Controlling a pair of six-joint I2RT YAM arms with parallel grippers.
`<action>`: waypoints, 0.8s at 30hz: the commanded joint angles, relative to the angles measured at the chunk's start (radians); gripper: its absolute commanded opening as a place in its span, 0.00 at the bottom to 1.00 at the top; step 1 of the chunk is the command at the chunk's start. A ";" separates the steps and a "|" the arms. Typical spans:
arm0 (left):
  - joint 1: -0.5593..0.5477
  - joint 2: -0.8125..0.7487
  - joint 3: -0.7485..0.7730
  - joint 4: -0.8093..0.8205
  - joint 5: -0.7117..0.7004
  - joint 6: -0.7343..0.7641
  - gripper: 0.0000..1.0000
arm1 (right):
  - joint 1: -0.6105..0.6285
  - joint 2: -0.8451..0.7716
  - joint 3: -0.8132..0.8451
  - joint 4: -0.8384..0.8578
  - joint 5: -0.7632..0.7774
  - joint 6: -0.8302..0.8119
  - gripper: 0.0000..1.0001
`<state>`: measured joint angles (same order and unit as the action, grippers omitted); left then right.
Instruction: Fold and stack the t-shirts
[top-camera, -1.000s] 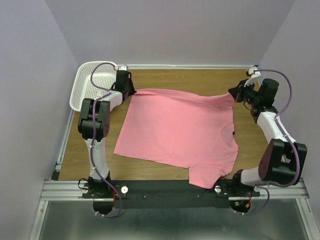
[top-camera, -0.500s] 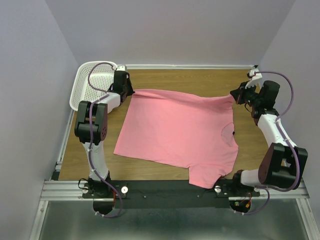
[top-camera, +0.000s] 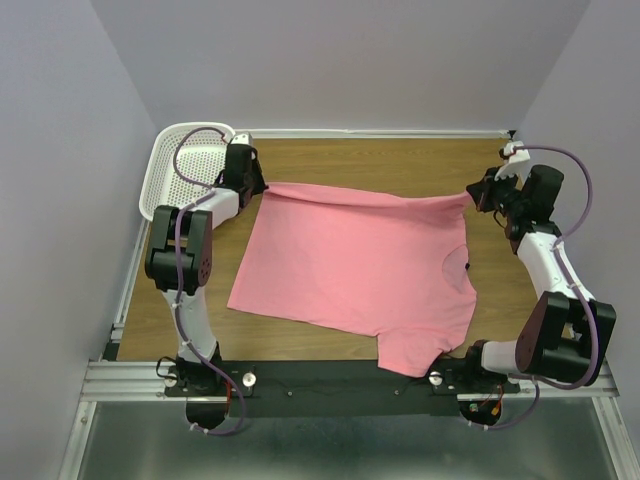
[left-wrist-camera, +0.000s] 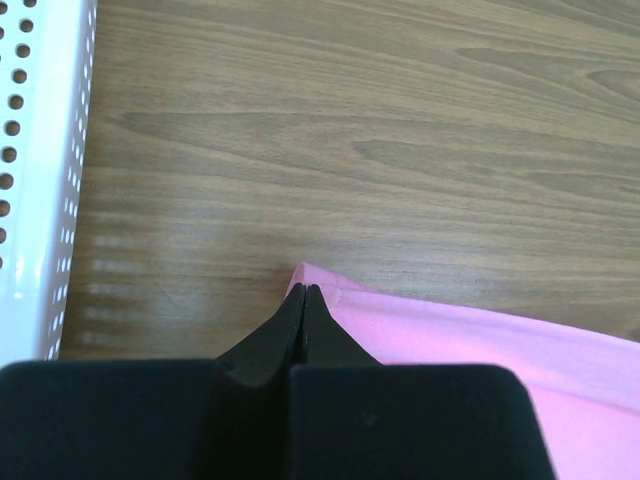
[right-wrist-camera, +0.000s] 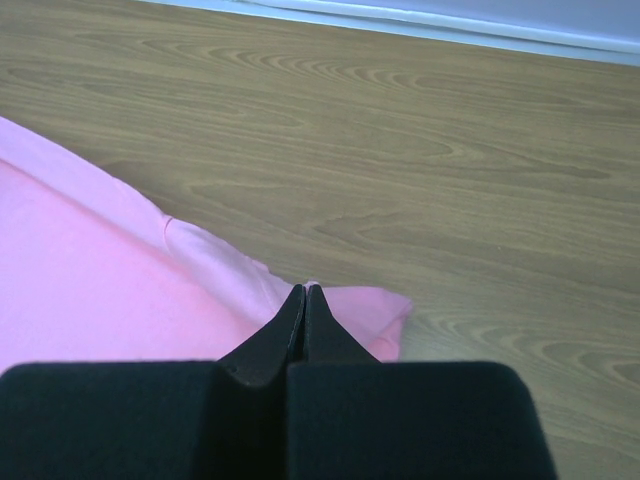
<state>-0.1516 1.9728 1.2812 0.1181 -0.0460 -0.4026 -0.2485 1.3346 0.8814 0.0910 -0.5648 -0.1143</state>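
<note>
Folding has not been started in any visible way: the t-shirt (top-camera: 350, 265) is seen spread in a single layer on the table (top-camera: 400, 160), with only a creased band to be made out along the far edge. Only the grasp and lift for a first fold appear to have been made.

The left gripper (left-wrist-camera: 303, 292) is clamped on the far hem corner, its fingertips pressed together with the pink edge pinched at their very tips. The right gripper (right-wrist-camera: 304, 290) is likewise closed on the end of the far sleeve, where the cloth is bunched under its fingertips. Between the two grippers the far edge of the shirt is drawn fairly straight, and from them the rest of the cloth runs back toward the arm bases. That edge is lifted off the wood.

Everything is judged to be left: the sleeves to be turned in, the body to be doubled over, and the folded piece to be set down as a stack.

A white basket (top-camera: 165, 170) stands just outside the left gripper, close enough to be brushed if that arm is swung outward. Bare wood lies beyond both grippers. The near sleeve is draped onto the black rail (top-camera: 330, 378) at the arm bases, where it could be caught or dragged when the cloth is pulled.
</note>
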 joint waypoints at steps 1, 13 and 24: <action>0.007 -0.054 -0.017 0.020 -0.029 0.016 0.00 | -0.008 -0.025 -0.016 -0.023 0.026 -0.007 0.01; 0.007 -0.083 -0.063 0.028 -0.028 0.010 0.00 | -0.011 -0.018 -0.024 -0.040 0.022 -0.010 0.01; 0.007 -0.104 -0.089 0.026 -0.035 0.015 0.00 | -0.021 -0.021 -0.030 -0.053 0.020 -0.015 0.01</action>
<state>-0.1516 1.9068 1.2030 0.1303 -0.0463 -0.4004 -0.2577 1.3338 0.8700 0.0582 -0.5617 -0.1146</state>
